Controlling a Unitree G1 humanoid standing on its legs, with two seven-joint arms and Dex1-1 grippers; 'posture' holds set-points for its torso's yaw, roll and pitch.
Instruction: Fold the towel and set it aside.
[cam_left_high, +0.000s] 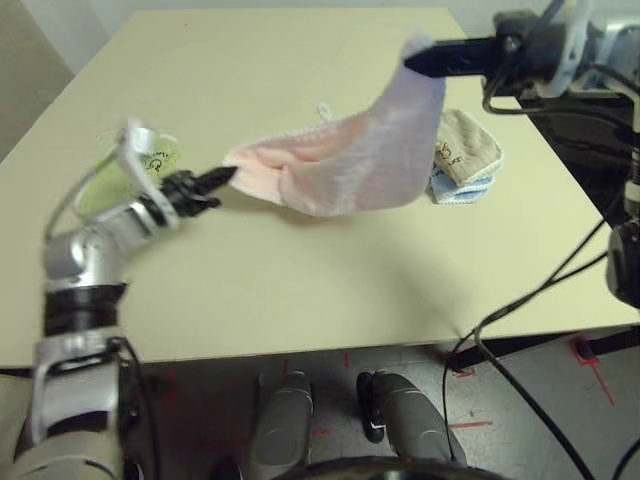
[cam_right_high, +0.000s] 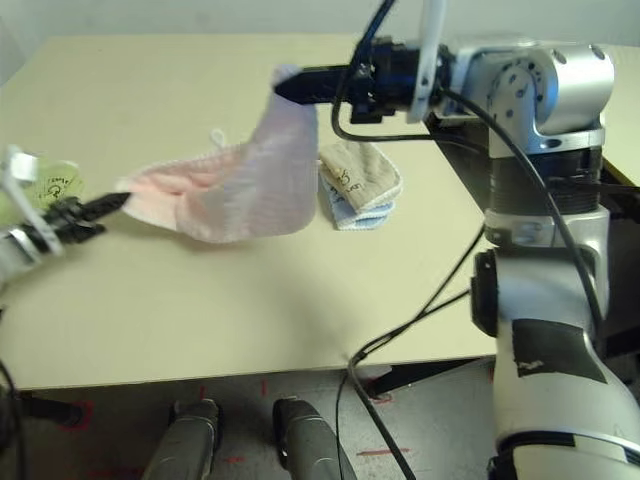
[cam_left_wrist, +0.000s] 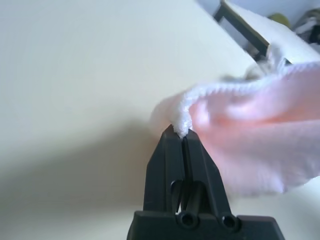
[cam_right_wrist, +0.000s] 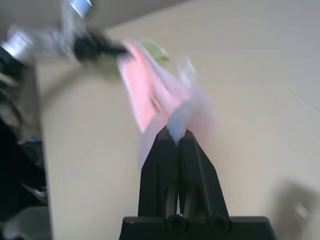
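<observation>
A cream worktop is seen, above which the pale pink towel is stretched in the air. A tan and blue folded stack lies just behind it. One towel corner is clamped in the right end effector, another corner in the left end effector.

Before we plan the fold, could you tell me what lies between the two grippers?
The pink towel spans it, pinched by the left gripper and right gripper, sagging above the table, in the left eye view.
</observation>
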